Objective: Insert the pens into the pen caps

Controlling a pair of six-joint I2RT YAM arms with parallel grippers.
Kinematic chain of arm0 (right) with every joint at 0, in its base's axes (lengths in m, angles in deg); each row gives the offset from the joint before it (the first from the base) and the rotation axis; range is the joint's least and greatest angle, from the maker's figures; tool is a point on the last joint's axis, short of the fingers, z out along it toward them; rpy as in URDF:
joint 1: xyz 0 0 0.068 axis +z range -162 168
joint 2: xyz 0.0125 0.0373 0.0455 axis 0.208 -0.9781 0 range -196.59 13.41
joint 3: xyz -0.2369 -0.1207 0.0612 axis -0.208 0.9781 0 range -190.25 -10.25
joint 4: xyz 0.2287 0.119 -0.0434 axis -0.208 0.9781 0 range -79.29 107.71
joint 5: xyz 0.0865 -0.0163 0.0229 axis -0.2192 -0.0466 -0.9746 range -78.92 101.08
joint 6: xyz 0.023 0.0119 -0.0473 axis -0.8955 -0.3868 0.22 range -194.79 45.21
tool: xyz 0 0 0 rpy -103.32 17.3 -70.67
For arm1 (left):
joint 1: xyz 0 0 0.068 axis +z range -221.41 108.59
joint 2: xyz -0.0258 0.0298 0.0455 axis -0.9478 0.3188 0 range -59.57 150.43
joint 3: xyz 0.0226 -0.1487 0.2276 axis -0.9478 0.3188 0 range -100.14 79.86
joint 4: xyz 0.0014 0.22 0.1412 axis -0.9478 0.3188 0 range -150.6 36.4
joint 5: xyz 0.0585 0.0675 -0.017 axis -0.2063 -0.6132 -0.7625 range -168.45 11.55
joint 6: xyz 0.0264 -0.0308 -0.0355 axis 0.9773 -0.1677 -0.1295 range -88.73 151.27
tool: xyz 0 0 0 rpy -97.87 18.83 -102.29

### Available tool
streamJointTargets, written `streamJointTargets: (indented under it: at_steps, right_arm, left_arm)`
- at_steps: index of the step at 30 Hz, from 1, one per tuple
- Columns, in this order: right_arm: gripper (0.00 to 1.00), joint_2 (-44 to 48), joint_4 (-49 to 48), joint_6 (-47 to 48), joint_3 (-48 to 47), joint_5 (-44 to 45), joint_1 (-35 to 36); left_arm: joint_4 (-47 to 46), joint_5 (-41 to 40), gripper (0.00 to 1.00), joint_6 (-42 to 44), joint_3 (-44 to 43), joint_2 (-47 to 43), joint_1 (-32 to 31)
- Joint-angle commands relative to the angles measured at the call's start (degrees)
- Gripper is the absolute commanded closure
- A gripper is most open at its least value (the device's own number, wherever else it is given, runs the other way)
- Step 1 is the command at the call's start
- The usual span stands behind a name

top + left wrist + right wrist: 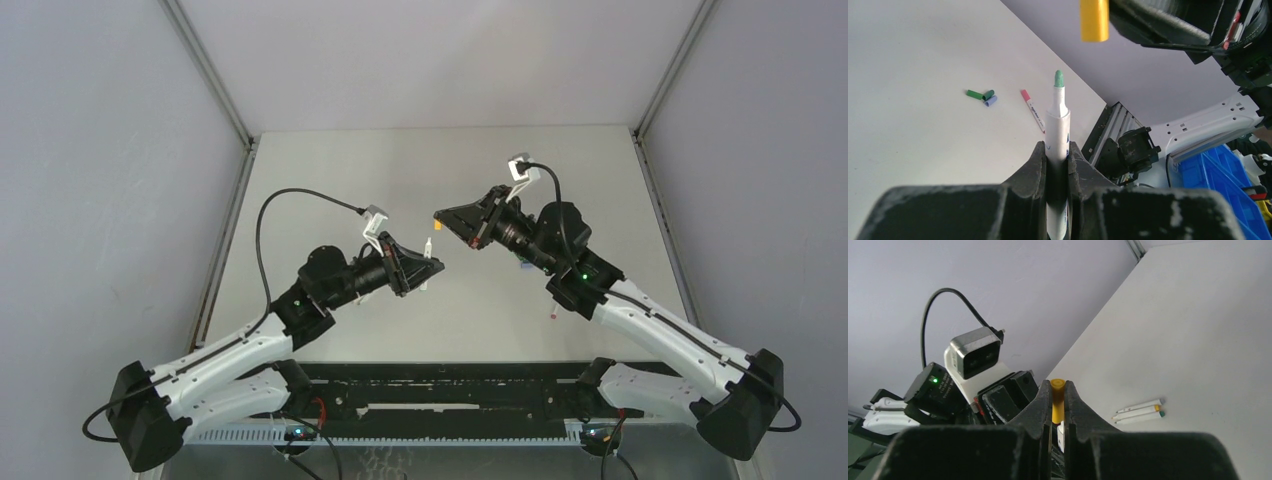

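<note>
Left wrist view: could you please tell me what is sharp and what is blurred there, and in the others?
Left wrist: green-tipped pen sharp, left hand dark and soft. Right wrist: yellow cap clear, right hand soft. Top external: even light, no glare.

Robot lab; grey booth walls (100, 150); blue parts bin (1218, 200)

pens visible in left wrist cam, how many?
2. A green-tipped pen clamped in the left gripper, and a pink-ended pen lying on the table beside the loose caps. Others may sit outside this view.
</note>
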Motion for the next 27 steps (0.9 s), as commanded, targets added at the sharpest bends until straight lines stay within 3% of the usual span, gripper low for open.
streamJointTargets:
  at_steps: [1, 27]
  right_arm:
    - [1.0, -1.3, -2.45, 1.54, -2.38, 2.08, 1.73]
    - [1.0, -2.08, 1.17, 4.02, -2.9, 2.28, 4.58]
  left_arm:
    - [-0.49, 0.88, 1.0, 2.2, -5.12, 0.06, -0.96]
    - [-0.02, -0.74, 1.0, 2.35, -5.53, -0.72, -1.43]
